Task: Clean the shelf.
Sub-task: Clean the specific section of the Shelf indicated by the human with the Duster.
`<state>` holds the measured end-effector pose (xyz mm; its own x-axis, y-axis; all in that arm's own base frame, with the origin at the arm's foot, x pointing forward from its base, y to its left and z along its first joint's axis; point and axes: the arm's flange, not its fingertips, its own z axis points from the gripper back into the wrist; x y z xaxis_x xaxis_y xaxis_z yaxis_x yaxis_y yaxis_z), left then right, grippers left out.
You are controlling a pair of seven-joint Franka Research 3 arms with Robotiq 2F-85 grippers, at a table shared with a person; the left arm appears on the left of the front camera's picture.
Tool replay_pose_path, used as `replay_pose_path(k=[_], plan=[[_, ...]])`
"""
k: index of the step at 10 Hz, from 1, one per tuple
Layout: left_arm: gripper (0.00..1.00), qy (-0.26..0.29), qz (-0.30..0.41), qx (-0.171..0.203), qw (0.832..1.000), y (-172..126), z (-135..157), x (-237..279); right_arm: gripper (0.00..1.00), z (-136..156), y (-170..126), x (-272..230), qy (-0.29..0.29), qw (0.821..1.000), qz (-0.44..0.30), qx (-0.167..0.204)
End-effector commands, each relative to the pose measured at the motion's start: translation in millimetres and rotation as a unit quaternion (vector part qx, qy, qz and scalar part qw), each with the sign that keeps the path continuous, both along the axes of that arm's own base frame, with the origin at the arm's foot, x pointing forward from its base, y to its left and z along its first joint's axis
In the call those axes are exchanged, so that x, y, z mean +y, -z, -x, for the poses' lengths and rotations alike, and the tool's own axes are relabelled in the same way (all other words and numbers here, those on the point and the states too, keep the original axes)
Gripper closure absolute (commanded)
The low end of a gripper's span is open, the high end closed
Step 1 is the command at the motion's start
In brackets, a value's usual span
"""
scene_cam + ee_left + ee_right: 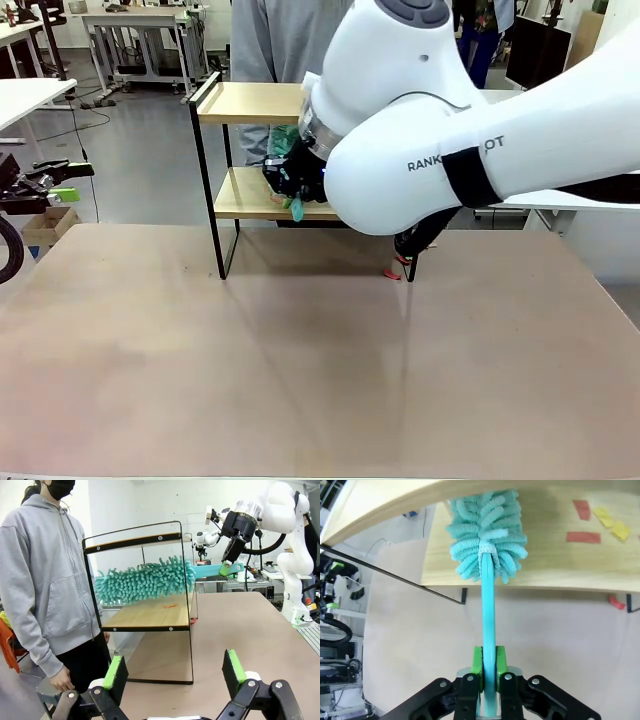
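The shelf (250, 102) stands at the table's far side, two light wooden boards in a thin black frame. My right gripper (288, 185) is shut on the handle of a teal fluffy duster (487, 535). The duster head (145, 582) lies between the two boards, above the lower board (150, 615). In the right wrist view the green pads (478, 666) clamp the handle (489, 625). Red and yellow paper scraps (582, 536) lie on the lower board to the right of the duster. My left gripper (175, 675) is open and holds nothing, off to the side of the shelf (68, 180).
A person in a grey hoodie (45, 570) stands right behind the shelf, one hand (62, 680) hanging low. A red scrap (392, 272) lies on the brown tabletop (300, 370) by the shelf's right front leg. The near table area is open.
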<state>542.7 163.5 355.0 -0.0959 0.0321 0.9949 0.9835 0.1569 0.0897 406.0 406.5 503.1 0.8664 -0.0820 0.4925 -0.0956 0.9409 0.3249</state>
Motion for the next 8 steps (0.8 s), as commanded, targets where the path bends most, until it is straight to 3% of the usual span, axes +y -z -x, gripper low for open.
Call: replay_pose_path(k=[1,8], plan=[[0.00,-0.001,-0.003,-0.006,1.000,-2,2,0,0.87,-14,-3,35,-0.005,1.000,0.005,-0.016],[0.00,-0.001,-0.003,-0.006,1.000,-2,2,0,0.87,-36,35,57,0.012,0.999,0.026,0.029]])
